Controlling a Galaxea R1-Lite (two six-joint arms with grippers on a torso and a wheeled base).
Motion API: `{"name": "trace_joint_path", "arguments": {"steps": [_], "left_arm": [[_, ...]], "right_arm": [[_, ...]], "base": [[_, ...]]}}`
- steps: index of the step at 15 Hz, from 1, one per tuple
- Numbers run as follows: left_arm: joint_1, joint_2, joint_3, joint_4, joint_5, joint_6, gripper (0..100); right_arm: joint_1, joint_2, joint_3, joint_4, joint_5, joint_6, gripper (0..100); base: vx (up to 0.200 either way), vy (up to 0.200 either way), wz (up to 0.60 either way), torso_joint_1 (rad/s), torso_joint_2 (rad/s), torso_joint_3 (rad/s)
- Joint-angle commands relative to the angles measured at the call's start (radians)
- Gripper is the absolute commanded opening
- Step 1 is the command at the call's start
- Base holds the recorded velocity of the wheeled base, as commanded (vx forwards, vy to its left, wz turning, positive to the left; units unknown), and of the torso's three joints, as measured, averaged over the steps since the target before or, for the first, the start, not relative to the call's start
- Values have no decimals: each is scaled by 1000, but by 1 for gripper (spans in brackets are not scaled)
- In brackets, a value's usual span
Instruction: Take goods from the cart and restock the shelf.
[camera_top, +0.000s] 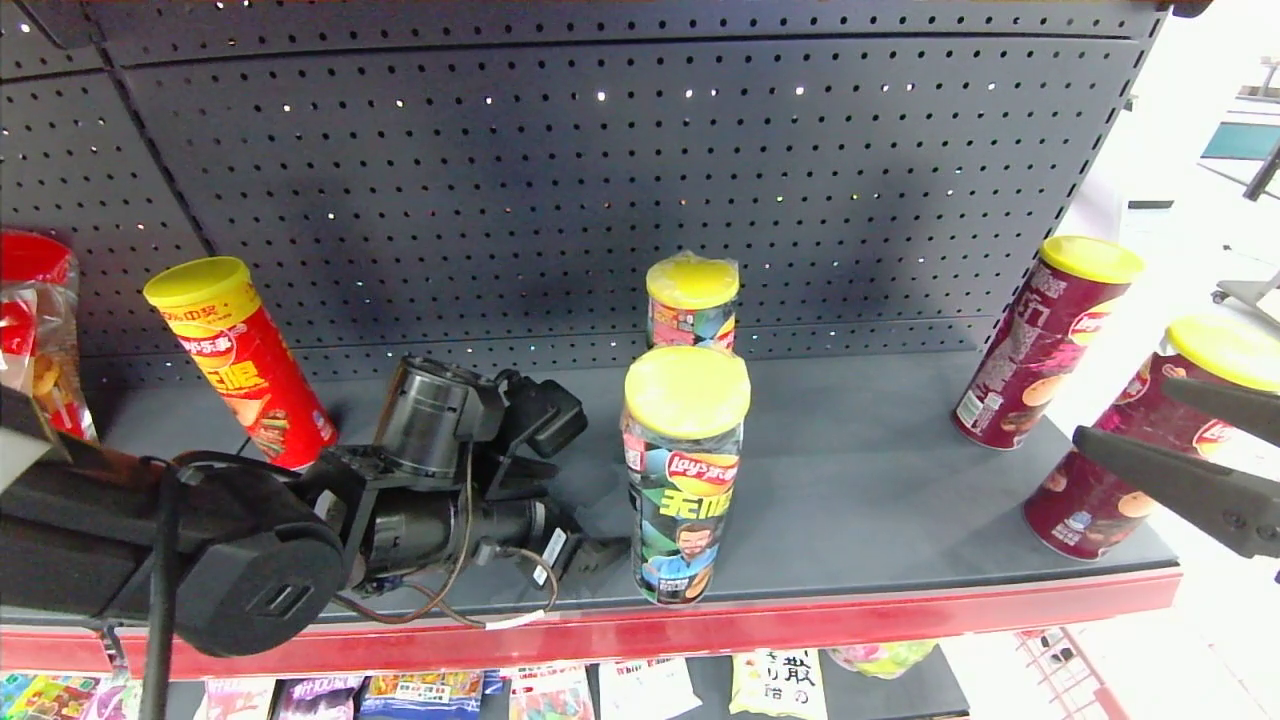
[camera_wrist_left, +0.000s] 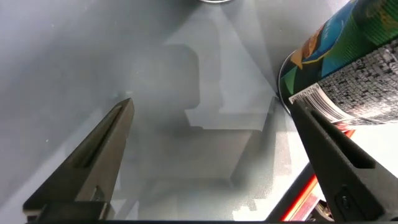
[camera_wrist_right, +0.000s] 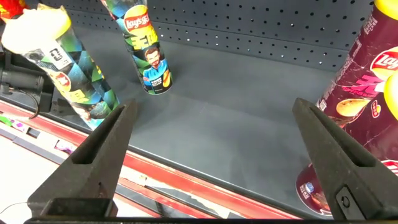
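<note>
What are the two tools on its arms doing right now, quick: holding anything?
Left tool: open, holding nothing.
Right tool: open, holding nothing.

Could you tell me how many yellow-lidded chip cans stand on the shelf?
5: red can at left; front multicoloured can and back multicoloured can mid-shelf; rear maroon can and front maroon can at right. Others may be hidden.

The front can (camera_top: 686, 470) is hiding the lower body of the rear can (camera_top: 692, 300). The right gripper (camera_top: 1120, 410) is covering part of the outer maroon can (camera_top: 1080, 510), which the head view's edge is cutting off. The lower-shelf packets (camera_top: 640, 690) are being cropped.
</note>
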Motion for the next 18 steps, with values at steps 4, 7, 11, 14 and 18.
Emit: {"name": "trace_joint_path", "arguments": {"steps": [4,7,11,14,18], "left_arm": [[-10,0,-1,1,0,0,100],[-11,3,-3,1,0,0,100],[-10,3,-1,1,0,-4,100],[23,-45,39,-2,3,-8,100],[139,-370,215,4,41,-6,100]], "right_arm": [[1,2,0,0,0,0,100],[1,2,0,0,0,0,100],[1,1,0,0,0,0,100],[1,-13,20,3,-1,0,100],[-49,-111,142,3,-3,-1,100]], "base": [[0,0,0,0,0,0],[0,0,0,0,0,0],[0,0,0,0,0,0],[0,0,0,0,0,0],[0,0,0,0,0,0]]}}
